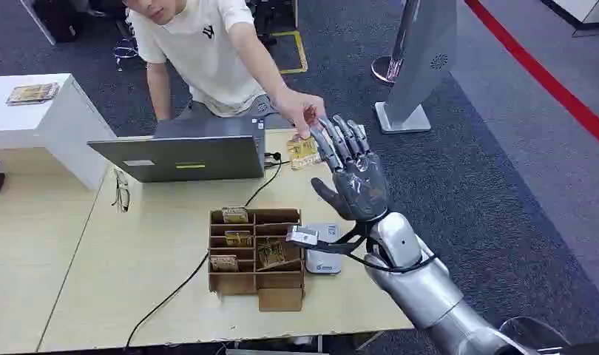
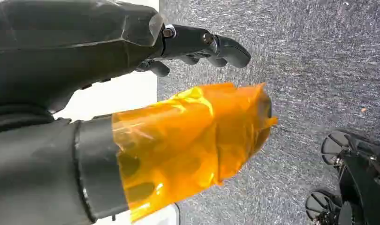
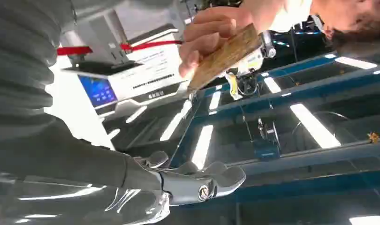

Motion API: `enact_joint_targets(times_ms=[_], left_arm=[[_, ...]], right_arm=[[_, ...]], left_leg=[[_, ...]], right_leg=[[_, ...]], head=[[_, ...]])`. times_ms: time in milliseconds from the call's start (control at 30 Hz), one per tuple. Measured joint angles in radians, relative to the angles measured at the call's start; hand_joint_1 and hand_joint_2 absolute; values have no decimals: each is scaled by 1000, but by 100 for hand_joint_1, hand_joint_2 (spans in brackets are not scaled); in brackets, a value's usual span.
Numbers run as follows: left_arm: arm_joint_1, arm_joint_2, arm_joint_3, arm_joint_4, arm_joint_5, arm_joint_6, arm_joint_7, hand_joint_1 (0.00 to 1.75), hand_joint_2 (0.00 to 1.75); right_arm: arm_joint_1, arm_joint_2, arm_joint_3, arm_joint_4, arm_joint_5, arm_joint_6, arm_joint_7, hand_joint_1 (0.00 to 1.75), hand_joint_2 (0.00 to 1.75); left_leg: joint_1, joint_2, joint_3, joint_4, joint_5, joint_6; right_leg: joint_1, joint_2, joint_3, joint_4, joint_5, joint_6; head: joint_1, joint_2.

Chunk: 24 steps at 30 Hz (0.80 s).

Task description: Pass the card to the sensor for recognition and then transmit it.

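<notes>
Dark grey fingers of the robot's right hand are stretched straight and spread, released and holding nothing, palm raised above the pale wooden table. Just past the fingertips, a person's hand pinches the brown patterned card; in the right wrist view its long axis runs slantwise out from the person's fingers, flat face toward the camera, apart from the robot's fingers. Nearer the wrist sit a white sensor box and a brown cardboard divider tray with cards in its compartments. The left hand hangs with fingers loosely extended over grey carpet, grasping nothing.
</notes>
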State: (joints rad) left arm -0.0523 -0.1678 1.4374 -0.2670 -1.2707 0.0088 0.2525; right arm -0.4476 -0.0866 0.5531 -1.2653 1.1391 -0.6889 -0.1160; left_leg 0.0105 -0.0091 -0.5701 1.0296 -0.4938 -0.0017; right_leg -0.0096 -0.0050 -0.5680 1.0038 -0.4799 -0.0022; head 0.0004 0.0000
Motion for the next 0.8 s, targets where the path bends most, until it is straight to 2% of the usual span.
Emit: enact_joint_targets(times_ms=[33, 67, 100, 133, 800], left_arm=[[0, 0, -2, 0, -1, 0, 0, 0, 0], [0, 0, -3, 0, -1, -1, 0, 0, 0], [0, 0, -5, 0, -2, -2, 0, 0, 0], [0, 0, -5, 0, -3, -3, 0, 0, 0], [0, 0, -12, 0, -3, -9, 0, 0, 0]], right_arm=[[-3, 1, 0, 8, 1, 0, 2, 147, 175], [-6, 3, 0, 14, 1, 0, 5, 166, 175], [-9, 6, 0, 22, 1, 0, 6, 166, 175], [-11, 7, 0, 26, 1, 0, 7, 175, 175], [-20, 20, -1, 78, -6, -2, 11, 175, 175]], left_leg=[[0, 0, 0, 0, 0, 0], [0, 0, 0, 0, 0, 0], [0, 0, 0, 0, 0, 0], [0, 0, 0, 0, 0, 0], [0, 0, 0, 0, 0, 0]], right_leg=[[0, 0, 0, 0, 0, 0], [0, 0, 0, 0, 0, 0], [0, 0, 0, 0, 0, 0], [0, 0, 0, 0, 0, 0], [0, 0, 0, 0, 0, 0]], head=[[0, 0], [0, 0], [0, 0], [0, 0], [0, 0]])
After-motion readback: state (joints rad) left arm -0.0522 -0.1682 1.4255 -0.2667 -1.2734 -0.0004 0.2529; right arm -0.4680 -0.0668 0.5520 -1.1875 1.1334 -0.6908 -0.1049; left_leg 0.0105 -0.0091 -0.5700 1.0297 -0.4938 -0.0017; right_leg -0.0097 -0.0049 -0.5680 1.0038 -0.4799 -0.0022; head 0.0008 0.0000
